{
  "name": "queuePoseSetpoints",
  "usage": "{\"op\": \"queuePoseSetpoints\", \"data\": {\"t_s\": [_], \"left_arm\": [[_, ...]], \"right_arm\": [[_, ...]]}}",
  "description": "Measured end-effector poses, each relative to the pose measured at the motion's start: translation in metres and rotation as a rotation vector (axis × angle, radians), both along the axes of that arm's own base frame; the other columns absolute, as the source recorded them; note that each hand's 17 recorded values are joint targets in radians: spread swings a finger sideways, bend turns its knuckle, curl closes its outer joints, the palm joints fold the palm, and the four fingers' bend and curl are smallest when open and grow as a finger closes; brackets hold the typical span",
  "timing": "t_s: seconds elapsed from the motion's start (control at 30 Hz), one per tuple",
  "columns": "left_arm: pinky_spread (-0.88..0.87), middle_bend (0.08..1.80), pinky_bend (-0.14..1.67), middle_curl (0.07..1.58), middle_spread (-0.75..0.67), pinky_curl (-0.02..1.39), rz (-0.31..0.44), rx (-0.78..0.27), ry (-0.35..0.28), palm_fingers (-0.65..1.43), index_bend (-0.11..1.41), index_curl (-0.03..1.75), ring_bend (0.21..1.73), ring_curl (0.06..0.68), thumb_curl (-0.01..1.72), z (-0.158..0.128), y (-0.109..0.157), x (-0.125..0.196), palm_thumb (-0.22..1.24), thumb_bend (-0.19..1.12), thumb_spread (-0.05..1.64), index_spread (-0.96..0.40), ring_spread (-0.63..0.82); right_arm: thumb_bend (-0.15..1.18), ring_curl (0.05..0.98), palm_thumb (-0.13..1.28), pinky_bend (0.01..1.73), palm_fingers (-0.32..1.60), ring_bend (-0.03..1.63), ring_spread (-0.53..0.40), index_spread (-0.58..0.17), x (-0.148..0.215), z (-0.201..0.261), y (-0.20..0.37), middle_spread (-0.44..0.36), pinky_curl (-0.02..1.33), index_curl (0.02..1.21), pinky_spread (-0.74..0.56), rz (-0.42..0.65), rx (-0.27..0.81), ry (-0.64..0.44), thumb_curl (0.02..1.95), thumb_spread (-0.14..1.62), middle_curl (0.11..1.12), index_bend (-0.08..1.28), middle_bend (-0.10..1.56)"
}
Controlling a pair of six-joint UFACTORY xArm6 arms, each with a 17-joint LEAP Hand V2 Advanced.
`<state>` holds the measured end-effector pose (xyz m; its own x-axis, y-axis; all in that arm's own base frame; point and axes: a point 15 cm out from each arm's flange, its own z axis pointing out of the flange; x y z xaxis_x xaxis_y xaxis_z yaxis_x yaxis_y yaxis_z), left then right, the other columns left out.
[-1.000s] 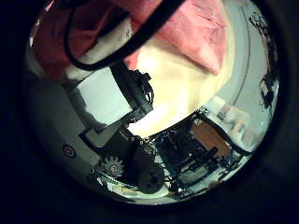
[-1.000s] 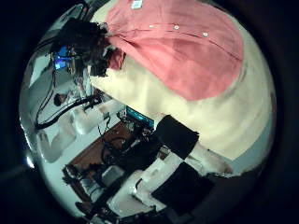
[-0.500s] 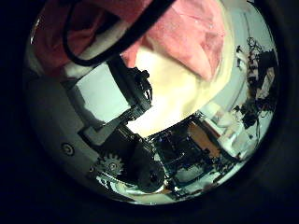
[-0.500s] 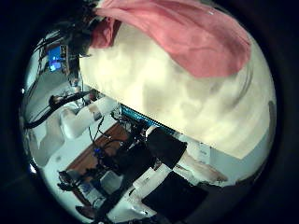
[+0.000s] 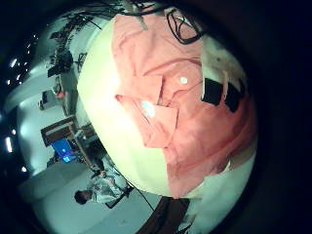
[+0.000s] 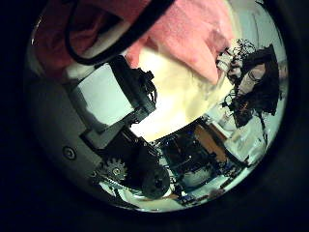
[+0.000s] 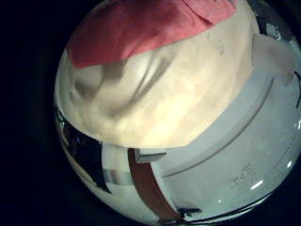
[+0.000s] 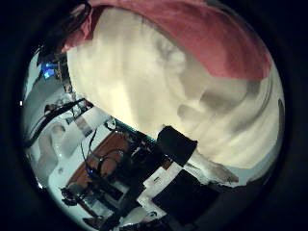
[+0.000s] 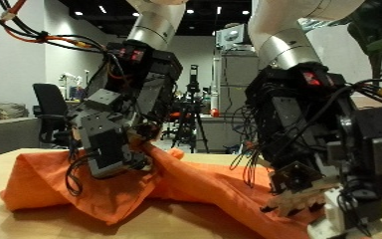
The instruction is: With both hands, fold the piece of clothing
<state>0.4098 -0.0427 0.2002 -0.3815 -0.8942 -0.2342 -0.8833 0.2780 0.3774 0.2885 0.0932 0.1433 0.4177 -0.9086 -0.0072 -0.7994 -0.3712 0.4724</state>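
Observation:
An orange button shirt (image 9: pixel 151 189) lies bunched on the pale wooden table (image 9: pixel 6 224). My left hand (image 9: pixel 111 134) is down on the shirt's far part, and a ridge of cloth rises up to its curled fingers. The left little finger side palm view shows the shirt (image 5: pixel 180 107) spread with its button row, fingertips (image 5: pixel 219 90) pressed into it. My right hand (image 9: pixel 317 174) hangs nearer, its fingers straight, tips just above the shirt's near edge. Both right palm views show mostly bare table (image 8: pixel 164 87), with the shirt (image 7: pixel 141 33) off to one side.
Office chairs and stands (image 9: pixel 52 110) fill the room behind the table. The table edge (image 7: pixel 188 141) shows close under the right palm. A workbench with equipment (image 6: pixel 198 159) stands beyond the table.
The right palm's view has swung off the shirt onto bare table, so that hand has moved. In the left palm's view, the other hand has come into sight past the cloth.

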Motion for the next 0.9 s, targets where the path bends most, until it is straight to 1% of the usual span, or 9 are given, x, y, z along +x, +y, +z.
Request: {"op": "queuePoseSetpoints", "data": {"t_s": [0.17,0.27,0.33,0.47,0.53,0.63,0.83,0.87,0.9], "left_arm": [[-0.71,0.8,0.95,0.96,-0.62,0.66,0.001,0.004,0.016,1.03,0.18,1.03,1.11,0.552,0.27,0.001,0.005,-0.003,0.56,-0.01,1.19,-0.67,-0.5],[-0.71,0.8,0.95,0.96,-0.62,0.66,-0.002,0.004,0.025,1.03,0.18,1.04,1.11,0.552,0.27,0.003,0.007,-0.005,0.56,-0.01,1.19,-0.68,-0.5],[-0.71,0.79,0.95,0.96,-0.62,0.66,-0.006,0.004,0.029,1.03,0.18,1.05,1.11,0.553,0.27,0.004,0.007,-0.006,0.56,-0.01,1.19,-0.68,-0.5],[-0.71,0.79,0.94,0.97,-0.62,0.66,-0.022,0.001,0.046,1.02,0.18,1.06,1.12,0.554,0.27,0.006,0.008,-0.009,0.56,-0.01,1.19,-0.68,-0.5],[-0.71,0.8,0.94,0.97,-0.63,0.66,-0.028,0.001,0.054,1.02,0.18,1.07,1.12,0.555,0.27,0.009,0.009,-0.011,0.56,-0.01,1.19,-0.68,-0.5],[-0.72,0.79,0.94,0.97,-0.63,0.66,-0.048,-0.002,0.077,1.01,0.18,1.08,1.12,0.555,0.27,0.015,0.012,-0.017,0.56,-0.01,1.19,-0.68,-0.5],[-0.72,0.79,0.94,0.99,-0.62,0.66,-0.095,-0.01,0.145,1.0,0.18,1.09,1.12,0.558,0.27,0.031,0.019,-0.039,0.56,-0.01,1.19,-0.69,-0.51],[-0.72,0.79,0.94,0.99,-0.62,0.66,-0.103,-0.011,0.156,1.0,0.18,1.09,1.12,0.558,0.26,0.034,0.02,-0.043,0.56,-0.01,1.19,-0.69,-0.51],[-0.72,0.79,0.94,0.99,-0.62,0.66,-0.11,-0.011,0.167,1.0,0.18,1.09,1.12,0.558,0.26,0.036,0.021,-0.048,0.56,-0.01,1.19,-0.69,-0.51]], "right_arm": [[0.0,0.285,0.65,0.27,0.39,0.54,-0.049,-0.187,0.017,-0.013,-0.003,-0.037,0.28,0.32,0.09,0.015,-0.044,-0.057,0.32,1.03,0.42,0.19,0.36],[0.0,0.311,0.73,0.34,0.6,0.65,-0.147,-0.236,0.026,-0.014,-0.002,-0.097,0.28,0.32,-0.05,0.04,-0.078,-0.108,0.34,1.0,0.44,0.17,0.4],[-0.01,0.345,0.77,0.54,0.83,0.75,-0.241,-0.297,0.03,-0.014,-0.003,-0.168,0.31,0.32,-0.29,0.057,-0.107,-0.131,0.35,0.98,0.47,0.16,0.42],[-0.01,0.426,0.84,0.73,1.12,0.89,-0.318,-0.392,0.036,-0.005,-0.004,-0.255,0.39,0.38,-0.51,0.054,-0.125,-0.173,0.37,0.96,0.55,0.23,0.52],[-0.02,0.46,0.85,0.82,1.22,0.93,-0.332,-0.425,0.038,0.0,-0.006,-0.284,0.44,0.43,-0.55,0.046,-0.121,-0.186,0.37,0.95,0.6,0.3,0.6],[-0.02,0.5,0.87,0.94,1.33,1.0,-0.322,-0.454,0.042,0.006,-0.011,-0.3,0.5,0.51,-0.52,0.029,-0.116,-0.199,0.37,0.97,0.67,0.44,0.72],[-0.02,0.571,0.85,1.13,1.28,1.15,-0.28,-0.451,0.048,0.025,-0.025,-0.279,0.59,0.69,-0.43,-0.012,-0.102,-0.241,0.34,1.09,0.77,0.7,0.93],[-0.01,0.626,0.87,1.32,0.92,1.35,-0.279,-0.46,0.048,0.03,-0.027,-0.312,0.65,0.76,-0.41,-0.018,-0.098,-0.253,0.34,1.11,0.64,0.89,0.27],[0.0,0.588,0.88,1.2,1.26,1.22,-0.272,-0.446,0.049,0.035,-0.029,-0.303,0.61,0.73,-0.4,-0.025,-0.095,-0.266,0.34,1.12,0.8,0.78,0.82]]}}
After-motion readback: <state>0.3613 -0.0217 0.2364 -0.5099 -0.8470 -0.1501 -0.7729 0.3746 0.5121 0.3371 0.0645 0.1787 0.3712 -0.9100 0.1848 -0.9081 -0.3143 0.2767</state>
